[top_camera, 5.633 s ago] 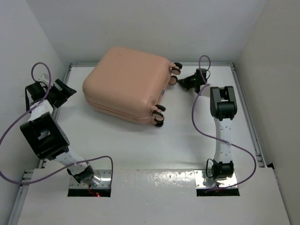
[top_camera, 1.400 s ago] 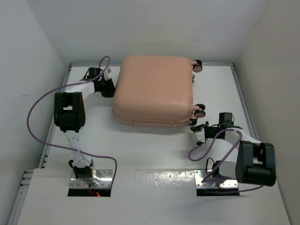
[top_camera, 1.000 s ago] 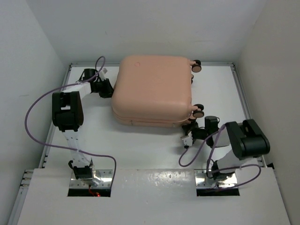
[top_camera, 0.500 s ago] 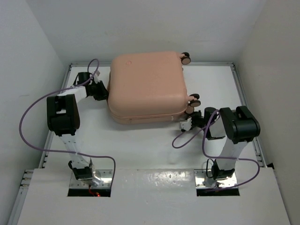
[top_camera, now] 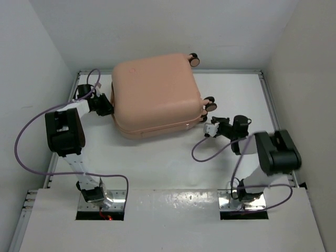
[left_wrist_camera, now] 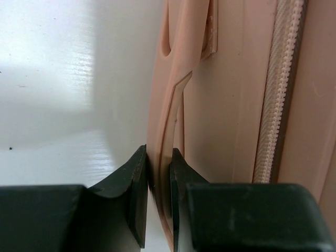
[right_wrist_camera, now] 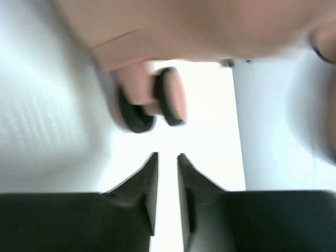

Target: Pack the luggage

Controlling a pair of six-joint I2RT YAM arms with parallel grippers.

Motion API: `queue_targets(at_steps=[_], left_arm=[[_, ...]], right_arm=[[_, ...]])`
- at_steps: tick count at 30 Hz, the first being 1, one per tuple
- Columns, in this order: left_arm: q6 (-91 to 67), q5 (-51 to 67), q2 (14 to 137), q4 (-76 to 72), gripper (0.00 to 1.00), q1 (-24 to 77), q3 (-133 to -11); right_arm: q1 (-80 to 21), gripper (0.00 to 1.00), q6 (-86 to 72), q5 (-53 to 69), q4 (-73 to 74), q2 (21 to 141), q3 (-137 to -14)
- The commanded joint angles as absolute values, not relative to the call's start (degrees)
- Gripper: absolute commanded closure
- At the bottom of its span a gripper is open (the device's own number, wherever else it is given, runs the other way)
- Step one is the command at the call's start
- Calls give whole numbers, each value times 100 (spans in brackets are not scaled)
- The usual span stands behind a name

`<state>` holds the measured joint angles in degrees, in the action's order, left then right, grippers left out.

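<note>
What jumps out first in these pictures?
A big peach-pink suitcase, closed, lies flat toward the back of the white table. The left gripper pinches a thin handle on its left side, while the right gripper is opening and empty just short of a wheel.

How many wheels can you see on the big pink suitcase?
2. The far wheel is at the luggage's top-right corner in the top view. The near wheel is at its lower-right corner. Others may hide underneath.
</note>
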<state>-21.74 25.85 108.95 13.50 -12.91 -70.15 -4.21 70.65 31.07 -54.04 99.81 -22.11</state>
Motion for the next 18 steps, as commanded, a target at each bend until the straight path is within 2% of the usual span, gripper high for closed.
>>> queue_targets(at_steps=[1, 2, 4, 5, 8, 10, 11, 13, 15, 18], left_arm=[[-2030, 1924, 10863, 1652, 100, -1573, -6855], [-2091, 1925, 10863, 1652, 100, -1573, -6855], [-2092, 1977, 10915, 1591, 100, -1573, -6855], [-2092, 1978, 10916, 1591, 100, -1573, -6855], [-2092, 1978, 10916, 1591, 100, -1512, -6803], [-2153, 1978, 10916, 1539, 100, -1512, -6741], [-2153, 2047, 10864, 1538, 100, -1512, -6741], [-2206, 2048, 10811, 1486, 100, -1459, -6688], [-2206, 2118, 10811, 1485, 100, -1459, -6627], [-2206, 2171, 10811, 1485, 100, -1459, -6627]], right_arm=[[-106, 77, 5190, 4164, -3758, 8074, -1978], [-27, 73, 4724, 4375, -2996, 7572, -1960], [-35, 66, 4195, 4878, -2672, 7112, -1715], [-166, 66, 3000, 4678, -3063, 6423, -1549], [-867, 69, 1948, 3817, -3357, 5944, -871], [-1281, 72, 1366, 3377, -3086, 5932, -905], [-1492, 77, 1154, 2670, -3094, 6002, -931], [-1704, 79, 250, 1860, -3348, 6239, -897], [-2091, 75, -341, 1015, -4065, 6546, -827], [-2408, 66, -666, 607, -4700, 7002, -861]])
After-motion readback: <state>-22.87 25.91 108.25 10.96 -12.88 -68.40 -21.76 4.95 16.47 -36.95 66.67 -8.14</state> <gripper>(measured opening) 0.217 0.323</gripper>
